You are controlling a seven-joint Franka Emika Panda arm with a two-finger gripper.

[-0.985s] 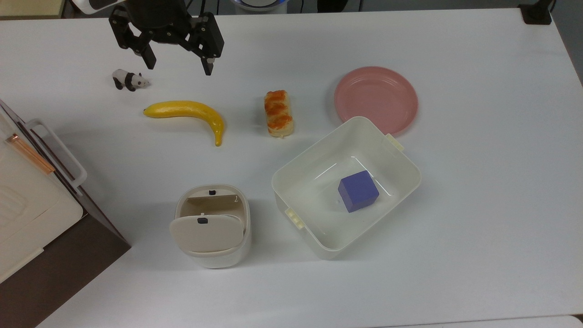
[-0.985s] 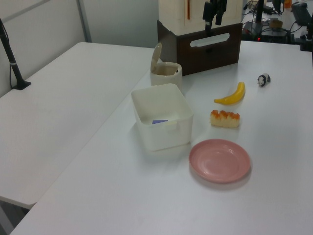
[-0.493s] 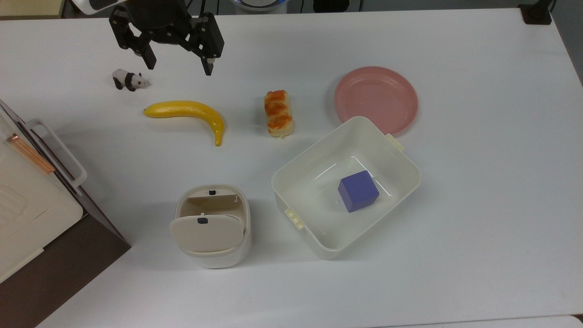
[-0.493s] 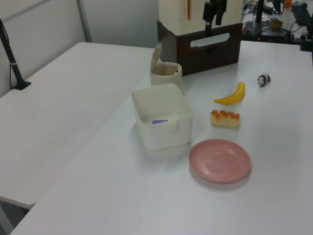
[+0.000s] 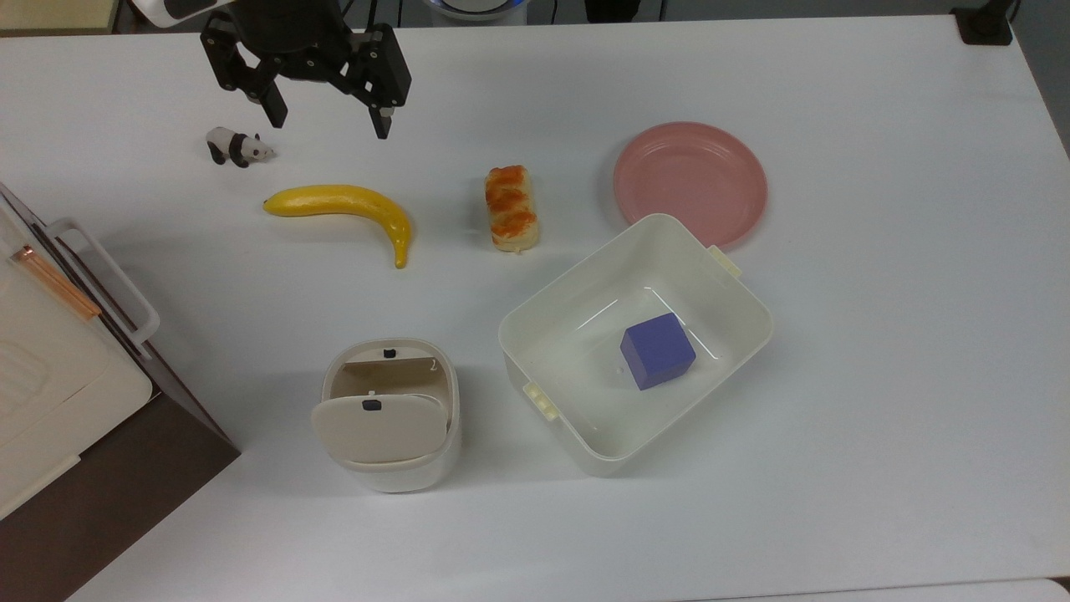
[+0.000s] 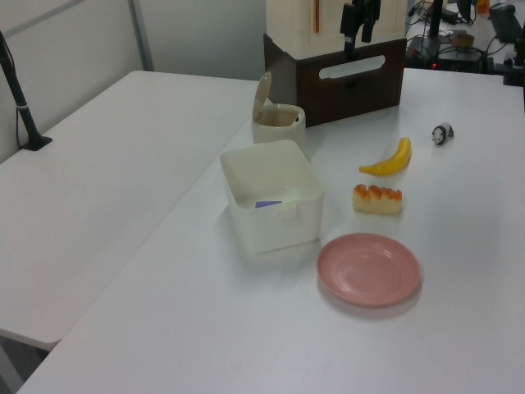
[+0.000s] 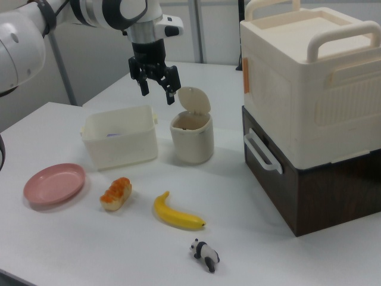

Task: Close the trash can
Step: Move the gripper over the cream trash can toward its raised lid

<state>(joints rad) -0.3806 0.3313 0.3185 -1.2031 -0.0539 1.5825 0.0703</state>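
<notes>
Jaws of the gripper are spread wide with nothing held, parked well away from the trash can, past the banana. Its lid is propped up, so closing hasn't been started.

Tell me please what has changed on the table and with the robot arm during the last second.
Nothing has visibly changed. The gripper hangs with open fingers above the table near the panda figure, holding nothing, as it did before. The trash can has its lid still raised, and the banana, the tub and the pink plate lie where they were.
</notes>
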